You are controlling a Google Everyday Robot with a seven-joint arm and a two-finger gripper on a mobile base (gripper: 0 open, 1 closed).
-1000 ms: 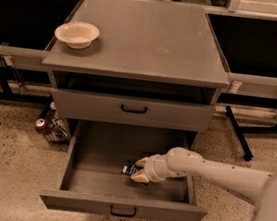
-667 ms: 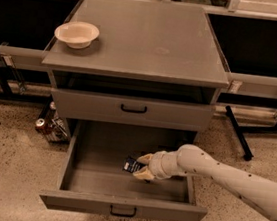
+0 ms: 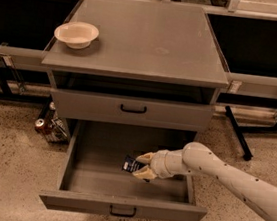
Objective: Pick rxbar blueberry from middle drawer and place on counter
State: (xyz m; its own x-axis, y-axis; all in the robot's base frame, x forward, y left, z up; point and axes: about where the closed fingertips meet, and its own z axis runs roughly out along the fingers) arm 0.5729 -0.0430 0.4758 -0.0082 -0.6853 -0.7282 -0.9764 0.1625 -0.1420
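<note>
Tool [image 3: 141, 165] in middle drawer [image 3: 82, 202], fingers [image 3: 146, 158] tight on dark blue, pale-printed rxbar blueberry [image 3: 130, 165].

Noted: rxbar blueberry [image 3: 131, 165] is a small flat bar in a dark blue wrapper with pale print, slightly tilted. It sits inside the middle drawer [image 3: 121, 207], just above the centre of the drawer floor. Gripper [image 3: 139, 164] comes in from 3 o'clock, fingers pinched on the bar's right end. Drawer pulled fully out, with a flat grey front and small black handle, at 6 o'clock of the counter [image 3: 152, 38] — broad, matte grey, faint round mark.
</note>
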